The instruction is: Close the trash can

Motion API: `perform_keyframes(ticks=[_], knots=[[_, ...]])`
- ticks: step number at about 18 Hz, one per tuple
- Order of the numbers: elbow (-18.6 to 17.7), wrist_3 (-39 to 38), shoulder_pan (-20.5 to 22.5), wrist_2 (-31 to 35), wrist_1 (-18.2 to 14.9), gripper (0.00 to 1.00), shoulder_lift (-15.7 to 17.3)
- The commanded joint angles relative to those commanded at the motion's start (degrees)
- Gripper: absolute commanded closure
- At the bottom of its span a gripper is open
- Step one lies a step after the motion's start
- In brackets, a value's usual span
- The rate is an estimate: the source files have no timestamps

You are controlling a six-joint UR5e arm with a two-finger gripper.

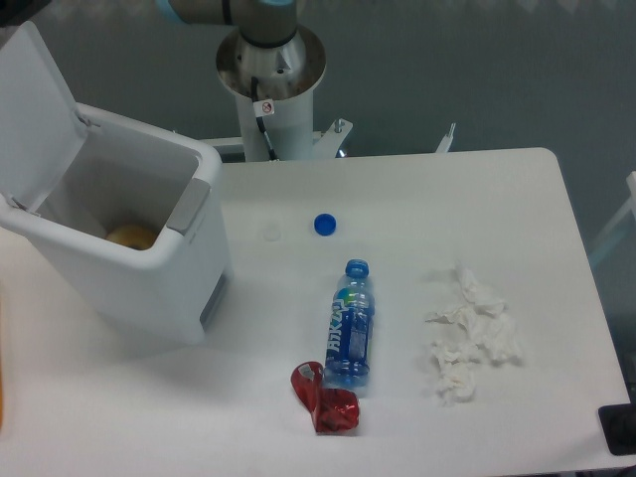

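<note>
The trash can (149, 283) is a large white bin at the table's left. Its flat lid (35, 114) stands open, tilted up and back on its hinge. A grey tab (189, 205) sits on the rim nearest the table's middle. Something yellowish (131, 237) lies inside. A dark piece that looks like my gripper (18, 8) shows at the top left corner, just above the lid's upper edge. Most of it is cut off by the frame, so its fingers are not visible.
A blue-labelled bottle (350, 326) lies mid-table with a loose blue cap (324, 225) beyond it. A red crumpled wrapper (328, 399) lies by the bottle's base. Crumpled white tissue (472, 333) lies to the right. The arm's base (270, 75) stands behind the table.
</note>
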Motion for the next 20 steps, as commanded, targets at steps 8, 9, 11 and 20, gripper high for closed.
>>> perform_keyframes(ticks=[8,9,11,20], knots=[[-0.09,0.00,0.18,3.96,-0.70,0.93,0.36],[-0.09,0.00,0.18,4.22,-0.70,0.93,0.27],[-0.26,0.00,0.18,4.49,-0.70,0.93,0.09],[-0.70,0.09,2.37,7.13,-0.70,0.92,0.18]])
